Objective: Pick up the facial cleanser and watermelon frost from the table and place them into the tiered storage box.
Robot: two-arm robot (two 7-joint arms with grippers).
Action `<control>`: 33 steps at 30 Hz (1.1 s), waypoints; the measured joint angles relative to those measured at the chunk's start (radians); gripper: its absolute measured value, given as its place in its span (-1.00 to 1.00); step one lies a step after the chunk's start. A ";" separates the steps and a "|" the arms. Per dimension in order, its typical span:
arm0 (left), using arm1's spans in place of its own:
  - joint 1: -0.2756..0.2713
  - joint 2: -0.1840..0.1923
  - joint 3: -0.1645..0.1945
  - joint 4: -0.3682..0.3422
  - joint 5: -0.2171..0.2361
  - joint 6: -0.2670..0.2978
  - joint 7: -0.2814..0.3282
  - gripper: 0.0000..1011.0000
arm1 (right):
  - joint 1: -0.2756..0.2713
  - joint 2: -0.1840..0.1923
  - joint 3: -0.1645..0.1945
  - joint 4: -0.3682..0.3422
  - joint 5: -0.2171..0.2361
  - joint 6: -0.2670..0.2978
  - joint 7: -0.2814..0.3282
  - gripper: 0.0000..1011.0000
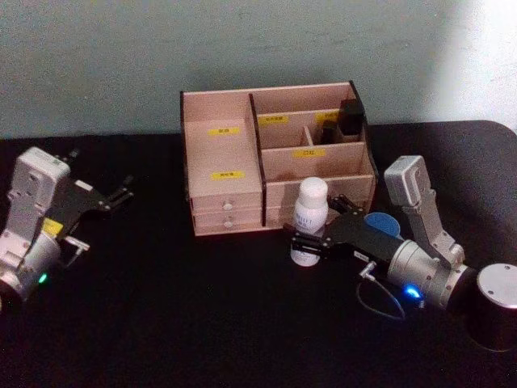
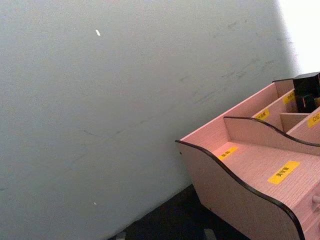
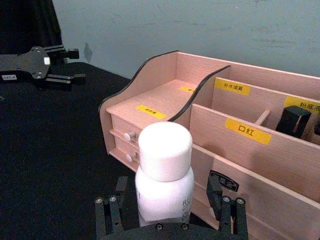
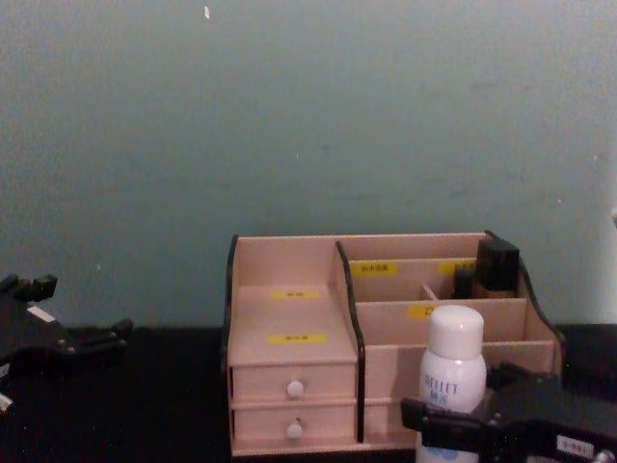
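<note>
The right gripper (image 1: 308, 242) sits low over the black tabletop (image 1: 202, 307), its jaws spread on either side of the lower body of a white plastic bottle with a white rounded cap (image 1: 310, 212). In the right wrist view gaps show between fingers and bottle, so I judge it open, not yet clamped. The bottle, probably the facial cleanser, stands upright with its long axis vertical, just in front of the light wooden tiered storage box with black edges (image 1: 216, 109), which stands mid-way along the tabletop's far edge. The coming move calls for closing, then lifting over the box's front wall, which stands in the way. A black boxy object (image 1: 350, 120) occupies the rear right compartment. The left gripper (image 1: 121, 198) rests open near the left edge, well apart.
</note>
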 joint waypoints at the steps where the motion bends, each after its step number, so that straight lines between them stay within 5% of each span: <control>1: 0.000 0.000 0.000 0.000 0.000 0.000 0.000 0.98 | 0.000 0.000 0.000 0.000 0.000 0.000 0.000 0.98; 11: 0.000 0.000 0.000 0.000 0.000 0.000 0.000 0.98 | 0.000 0.001 0.000 -0.001 0.000 0.000 0.000 0.98; 25: 0.000 0.000 0.000 0.000 0.000 0.000 0.000 0.98 | -0.001 0.001 0.000 -0.002 0.000 -0.001 -0.001 0.24; 33: 0.000 0.000 0.000 0.000 0.000 0.000 0.000 0.98 | -0.001 0.001 0.000 -0.002 0.000 -0.001 -0.001 0.17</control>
